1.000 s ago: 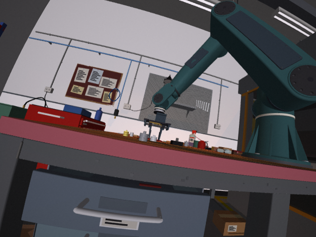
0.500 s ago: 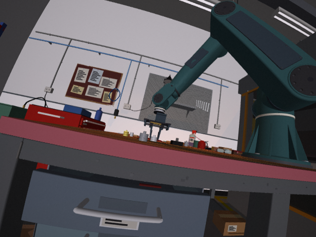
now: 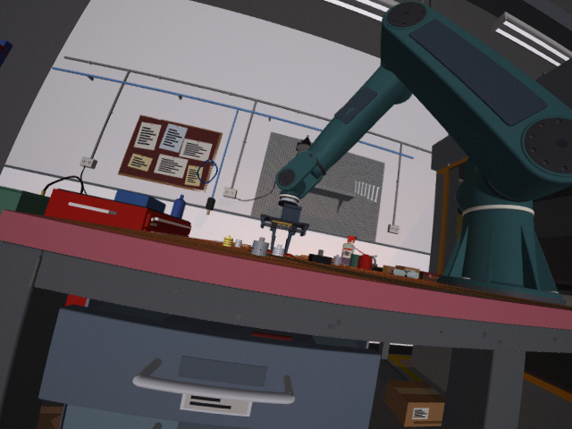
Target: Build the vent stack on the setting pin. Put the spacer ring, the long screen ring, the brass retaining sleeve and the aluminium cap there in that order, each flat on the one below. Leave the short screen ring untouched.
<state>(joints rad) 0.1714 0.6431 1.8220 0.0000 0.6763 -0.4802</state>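
Observation:
On the bench top, seen from low down, several small parts stand in a row: a brass retaining sleeve (image 3: 228,241), a small pale ring (image 3: 238,243) beside it, a grey aluminium cap (image 3: 260,246) with a stub on top, and a pale ribbed ring (image 3: 277,250) just right of the cap. Further right a dark base carries the setting pin (image 3: 320,257). I cannot tell from here whether the ribbed ring is the spacer or a screen ring. My gripper (image 3: 281,250) reaches straight down over the ribbed ring and is closed on it.
The bench's pink front edge (image 3: 286,288) cuts across the view below the parts. A spray bottle (image 3: 348,251) and a red can (image 3: 365,262) stand right of the pin. A red toolbox (image 3: 115,214) sits at the left, and the arm's base (image 3: 499,249) at the right.

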